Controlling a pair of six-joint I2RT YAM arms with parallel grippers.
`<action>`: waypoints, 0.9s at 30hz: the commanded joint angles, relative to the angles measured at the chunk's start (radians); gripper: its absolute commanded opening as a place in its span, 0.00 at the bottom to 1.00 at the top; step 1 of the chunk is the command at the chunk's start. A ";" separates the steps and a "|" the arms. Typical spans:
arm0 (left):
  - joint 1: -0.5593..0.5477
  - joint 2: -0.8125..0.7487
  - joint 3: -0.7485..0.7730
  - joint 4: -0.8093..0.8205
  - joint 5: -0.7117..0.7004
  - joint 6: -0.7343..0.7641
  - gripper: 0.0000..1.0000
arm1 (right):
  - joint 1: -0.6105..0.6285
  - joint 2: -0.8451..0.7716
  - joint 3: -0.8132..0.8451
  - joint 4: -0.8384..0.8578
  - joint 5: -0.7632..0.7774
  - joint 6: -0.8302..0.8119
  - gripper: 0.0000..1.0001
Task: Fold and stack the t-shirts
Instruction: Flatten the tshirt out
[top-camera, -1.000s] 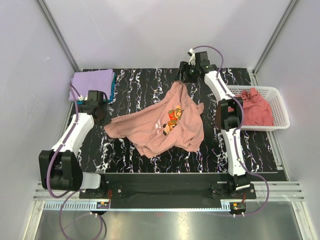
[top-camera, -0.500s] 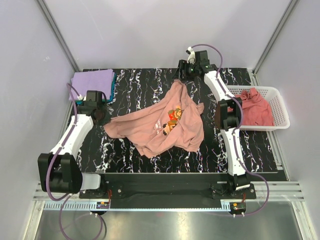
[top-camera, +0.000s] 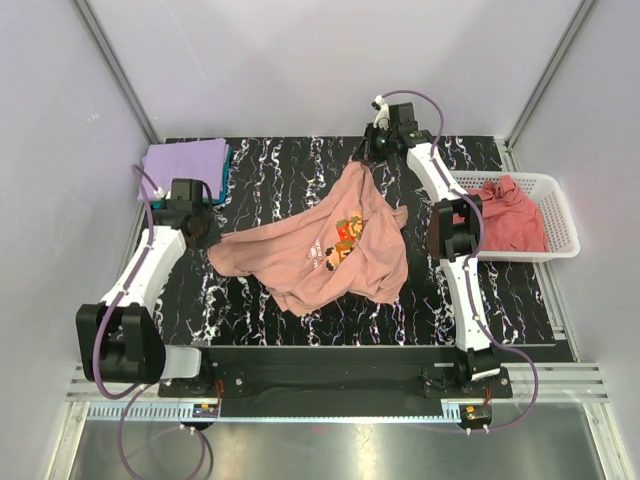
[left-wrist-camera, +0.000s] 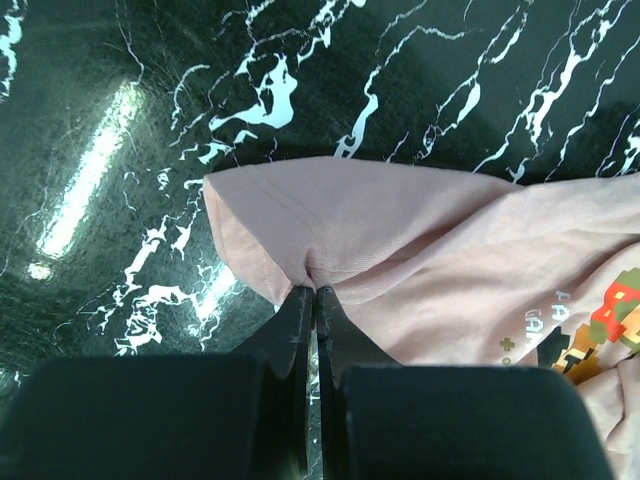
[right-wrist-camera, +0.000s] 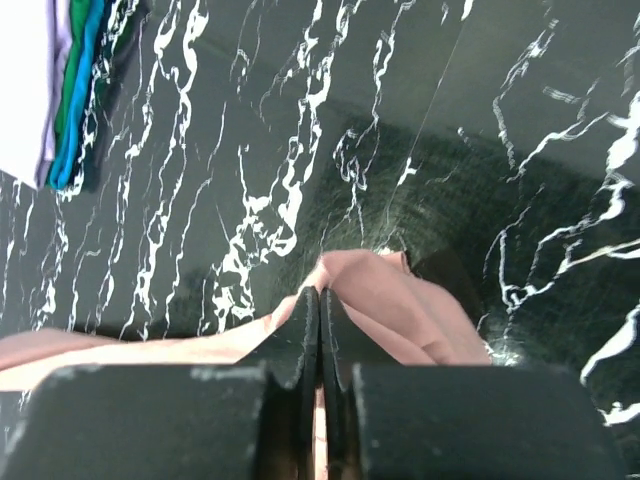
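A: Where's the salmon-pink cloth t-shirt with the orange-red cartoon print (top-camera: 335, 250)?
B: Crumpled mid-bench on the black white-veined bench top (top-camera: 280, 165), print up. One tip reaches toward the far edge, another end toward the left edge.
A: Grippers?
B: Both clenched on cloth. The left gripper (left-wrist-camera: 312, 292) pinches a fold at the shirt's left end. The right gripper (right-wrist-camera: 318, 297) pinches the tip near the far edge. Jaws nearly together, only fabric between.
A: Why opposite ends?
B: My read: to pull it taut and flat before folding. The middle is bunched, so no fold on this one yet.
A: Rest of the job?
B: Folded lavender-purple t-shirt (top-camera: 183, 158) lies on a teal t-shirt (right-wrist-camera: 78, 100) in the far-left corner, likely the stack spot. A darker rose-pink t-shirt (top-camera: 505, 215) is heaped in the white plastic lattice basket (top-camera: 566, 222) at the right edge, waiting.
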 joint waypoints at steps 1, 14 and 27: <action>0.033 0.002 0.081 0.018 0.005 -0.002 0.00 | -0.005 -0.069 0.074 0.012 0.051 -0.014 0.00; 0.133 -0.133 -0.061 -0.126 -0.050 -0.062 0.00 | -0.007 -0.906 -1.011 -0.019 0.153 0.002 0.00; 0.139 -0.121 -0.339 0.072 0.154 -0.105 0.00 | -0.002 -1.027 -1.193 -0.124 0.251 0.075 0.51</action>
